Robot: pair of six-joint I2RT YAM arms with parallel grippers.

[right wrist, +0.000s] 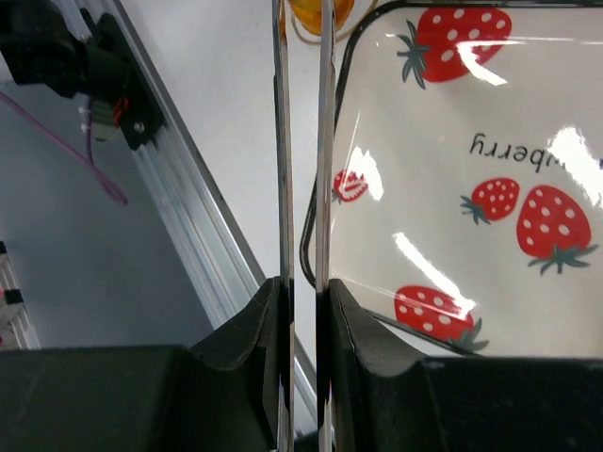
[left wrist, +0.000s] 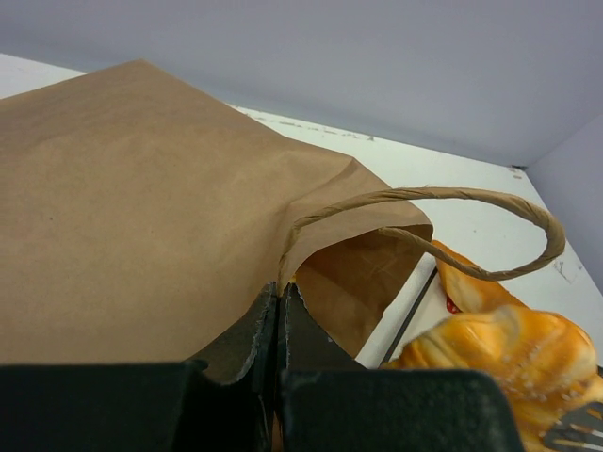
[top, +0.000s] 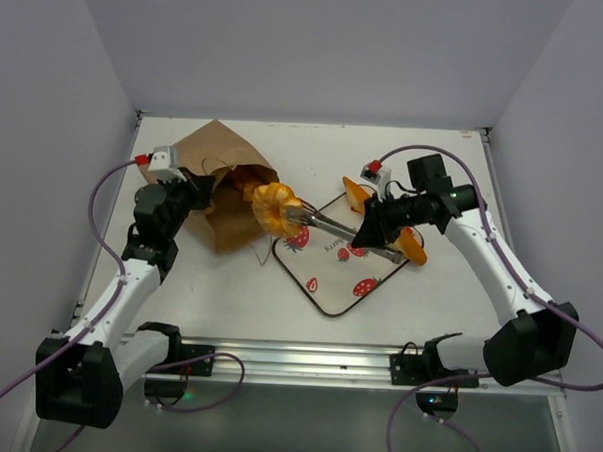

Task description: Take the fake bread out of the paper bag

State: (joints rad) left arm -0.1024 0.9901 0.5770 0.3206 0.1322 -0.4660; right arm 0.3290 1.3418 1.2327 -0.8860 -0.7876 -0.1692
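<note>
Currently the left gripper (left wrist: 281, 320) clamps the rim of the paper bag (left wrist: 141, 188) while the right gripper (right wrist: 303, 292) squeezes tongs (right wrist: 282, 141) onto the braided loaf (top: 272, 207) just outside the mouth; advise lifting steadily, grip unrelaxed, across to the tray (top: 320, 269)

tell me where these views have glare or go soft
right wrist: white glare streaks on the glossy tray, washing out part of its print, and the tongs shine as pale strips; left wrist: the left gripper is dark and soft up close, the paper bag sharp; top external: even light, faint shadows, no strong glare
</note>
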